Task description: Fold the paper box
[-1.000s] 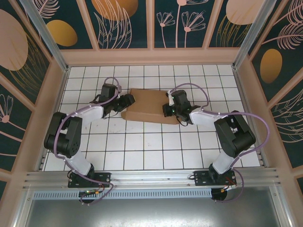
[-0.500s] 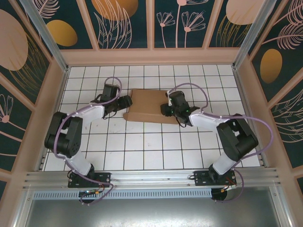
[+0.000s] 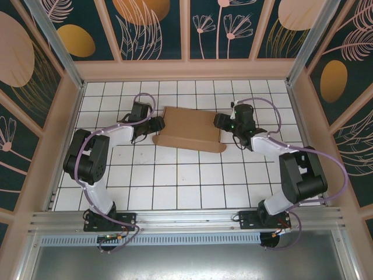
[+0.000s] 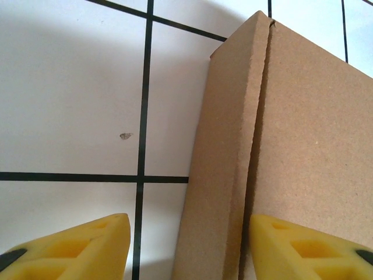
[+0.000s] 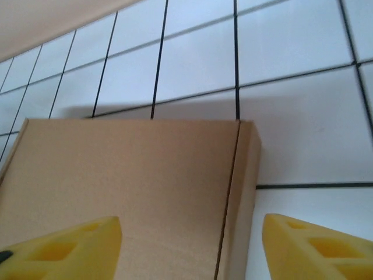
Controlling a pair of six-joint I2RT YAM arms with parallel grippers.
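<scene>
The paper box (image 3: 189, 128) is a flat brown cardboard mailer lying at the middle of the far half of the tiled table, lid down, with a rounded flap (image 3: 187, 144) sloping out along its near edge. My left gripper (image 3: 156, 124) is at the box's left end, open, its yellow fingers (image 4: 70, 251) straddling the left side wall (image 4: 224, 175). My right gripper (image 3: 222, 121) is at the right end, also open. Its fingers (image 5: 317, 245) straddle the right side wall (image 5: 242, 192), one over the lid (image 5: 128, 186), one over the tiles.
The white tiled table (image 3: 186, 181) is boxed in by wooden rails and patterned panels on the left, far and right sides. Both arm bases (image 3: 111, 220) sit on the near metal rail. Open tiles lie between the box and the bases.
My right gripper has pulled off the top of the box rightward to its right end. The box's lid now lies flatter. My left gripper has edged slightly farther along the left end.
</scene>
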